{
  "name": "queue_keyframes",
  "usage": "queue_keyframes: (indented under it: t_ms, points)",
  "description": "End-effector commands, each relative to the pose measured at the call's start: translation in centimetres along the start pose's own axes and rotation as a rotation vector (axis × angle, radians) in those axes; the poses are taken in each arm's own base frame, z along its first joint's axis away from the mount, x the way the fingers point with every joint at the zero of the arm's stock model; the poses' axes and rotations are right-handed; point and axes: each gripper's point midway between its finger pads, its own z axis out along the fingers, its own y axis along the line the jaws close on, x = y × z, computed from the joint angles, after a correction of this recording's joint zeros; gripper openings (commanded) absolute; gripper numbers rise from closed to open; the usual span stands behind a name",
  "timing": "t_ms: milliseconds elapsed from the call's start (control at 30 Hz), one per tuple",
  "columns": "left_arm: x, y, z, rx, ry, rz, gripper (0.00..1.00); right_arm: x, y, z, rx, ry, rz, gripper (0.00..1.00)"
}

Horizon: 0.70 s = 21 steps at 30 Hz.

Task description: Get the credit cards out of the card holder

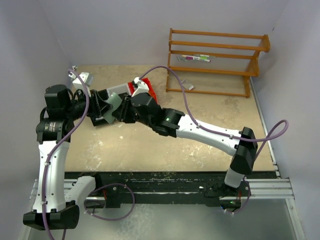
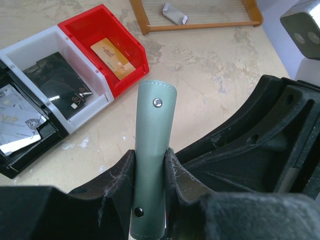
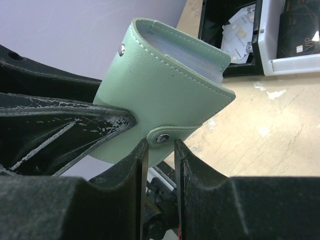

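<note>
The pale green card holder [image 2: 155, 135] stands edge-on between the fingers of my left gripper [image 2: 151, 155], which is shut on it above the table. In the right wrist view the card holder [image 3: 160, 90] is closed by a snap tab [image 3: 162, 137]. Grey-blue card edges [image 3: 192, 54] show in its open top. My right gripper [image 3: 161, 147] has its fingertips close on either side of that tab, with a narrow gap below. Whether they pinch it I cannot tell. From above, both grippers [image 1: 114, 107] meet at the left, with the holder visible between them.
Three small bins sit side by side. The red one [image 2: 132, 45] holds a gold card [image 2: 112, 57], the white one [image 2: 30, 50] a black card [image 2: 62, 85], and the black one [image 2: 30, 155] a silver card [image 2: 15, 125]. A wooden rack [image 1: 215, 60] stands at the back right.
</note>
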Motion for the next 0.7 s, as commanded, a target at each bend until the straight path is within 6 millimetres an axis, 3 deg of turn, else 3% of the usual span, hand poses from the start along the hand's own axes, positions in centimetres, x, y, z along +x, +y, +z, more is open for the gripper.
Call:
queue_keyframes:
  t_ms: [0,400,600,667]
  points:
    - [-3.3,-3.0,-1.3,0.109,-0.139,0.124,0.00,0.4,-0.2,-0.4,-0.012,0.038,0.041,0.28]
    - [-3.3,-3.3,-1.7,0.118,-0.145,0.146,0.00,-2.3,-3.3,-0.8,0.067,-0.031,0.045,0.21]
    - [-3.4,-3.3,-1.8,0.113,-0.149,0.147,0.00,-3.0,-4.8,-1.3,0.090,-0.046,0.057,0.02]
    - [-3.4,-3.4,-1.9,0.112,-0.151,0.149,0.00,-3.0,-5.1,-1.5,0.092,-0.048,0.064,0.00]
